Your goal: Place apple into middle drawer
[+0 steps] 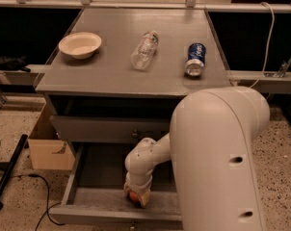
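Open middle drawer (97, 201), long side running left-right, claw (138, 197) inside it, clasping apple (133, 197) near floor

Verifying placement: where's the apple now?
Bottom centre of the camera view: the apple is inside the open middle drawer, near its front wall, with the gripper right at it.

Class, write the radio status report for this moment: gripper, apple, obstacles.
Gripper down inside open middle drawer. Apple at the gripper, low in drawer. Bowl, bottle, can up on tabletop, out of the way.
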Tool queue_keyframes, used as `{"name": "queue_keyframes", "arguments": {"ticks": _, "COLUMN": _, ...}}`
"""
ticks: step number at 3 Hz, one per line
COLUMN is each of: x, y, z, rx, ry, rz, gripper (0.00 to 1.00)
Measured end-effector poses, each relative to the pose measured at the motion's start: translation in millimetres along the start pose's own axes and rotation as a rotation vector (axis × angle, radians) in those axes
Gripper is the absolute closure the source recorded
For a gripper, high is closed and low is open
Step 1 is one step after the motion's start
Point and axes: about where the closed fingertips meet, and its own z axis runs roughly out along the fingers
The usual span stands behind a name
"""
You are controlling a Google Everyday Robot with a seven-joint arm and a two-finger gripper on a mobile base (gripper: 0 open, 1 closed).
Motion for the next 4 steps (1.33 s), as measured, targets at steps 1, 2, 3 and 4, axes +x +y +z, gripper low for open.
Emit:
{"name": "queue_keyframes", "arguments": {"ticks": 1, "x": 0.0, "y": 0.0, "z": 0.0, "rx": 0.0, "ry": 0.0, "rz": 0.0, "gripper": 0.58}}
{"name": "queue_keyframes", "arguments": {"ticks": 2, "x": 0.0, "y": 0.0, "z": 0.0, "rx": 0.0, "ry": 0.0, "rz": 0.0, "gripper": 0.35}}
{"name": "queue_keyframes", "arguments": {"ticks": 3, "x": 0.0, "y": 0.1, "z": 0.1, "rx": 0.0, "ry": 0.0, "rz": 0.0, "gripper": 0.04}}
{"name": "queue_keyframes", "arguments": {"ticks": 4, "x": 0.0, "y": 0.1, "z": 0.1, "rx": -0.001, "ry": 0.0, "rz": 0.0, "gripper": 0.0}}
